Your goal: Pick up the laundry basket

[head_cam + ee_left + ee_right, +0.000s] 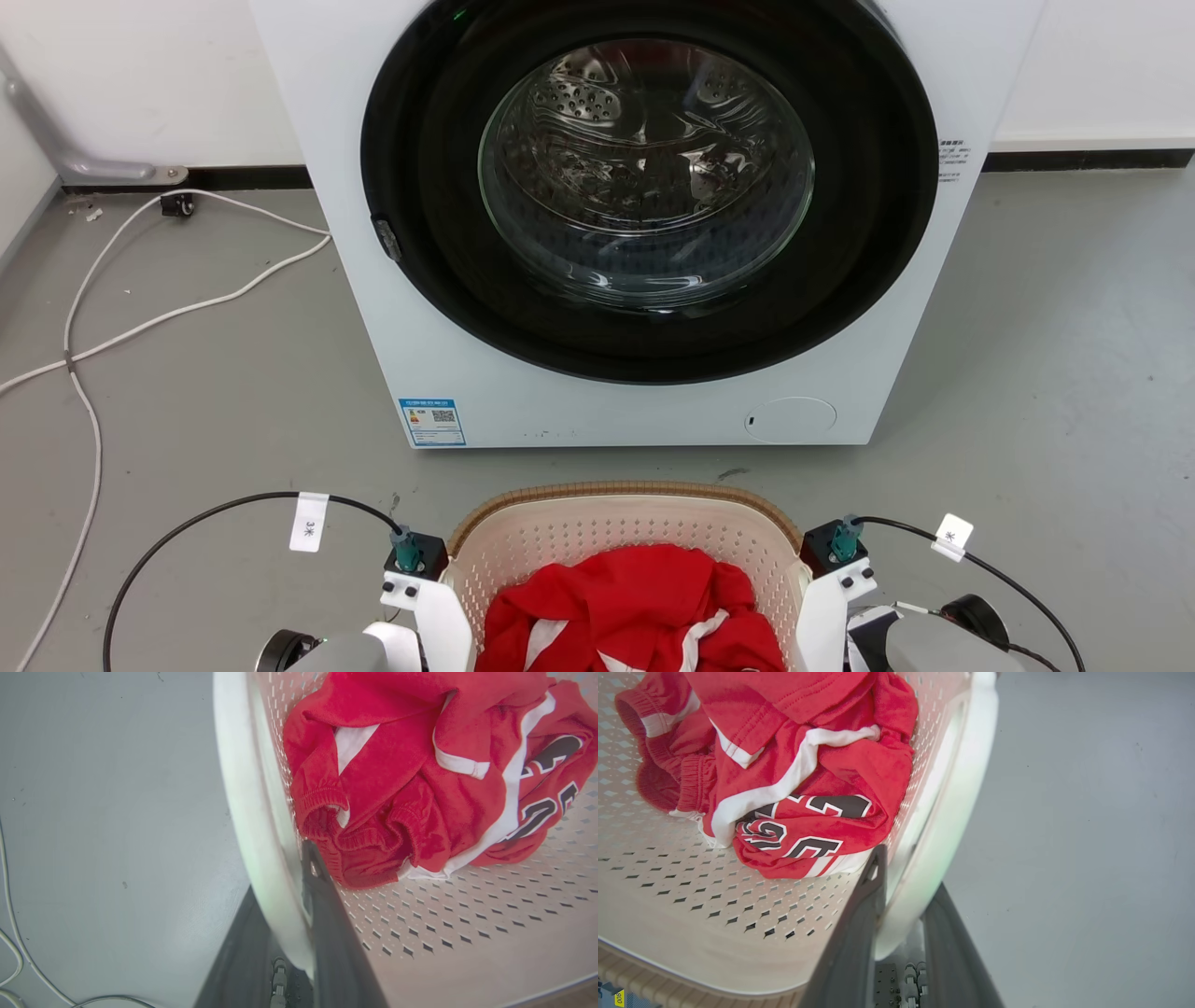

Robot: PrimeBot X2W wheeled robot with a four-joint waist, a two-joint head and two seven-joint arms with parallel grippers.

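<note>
One large white front-loading washing machine (448,355) with a round black door fills the upper middle of the head view, standing on the grey floor (187,392). One cream-white perforated plastic laundry basket (597,537) with a brown woven-look rim sits at the bottom centre, just before the machine. I cannot tell whether it has left the floor. One bundle of red-and-white clothing (635,597) lies in it, piece count unclear. There are two tools. The left tool (280,868) and the right tool (909,865) each pinch a white side handle, one finger inside and one outside. The grasp looks made, so the next move calls for an even, level lift with both arms.
</note>
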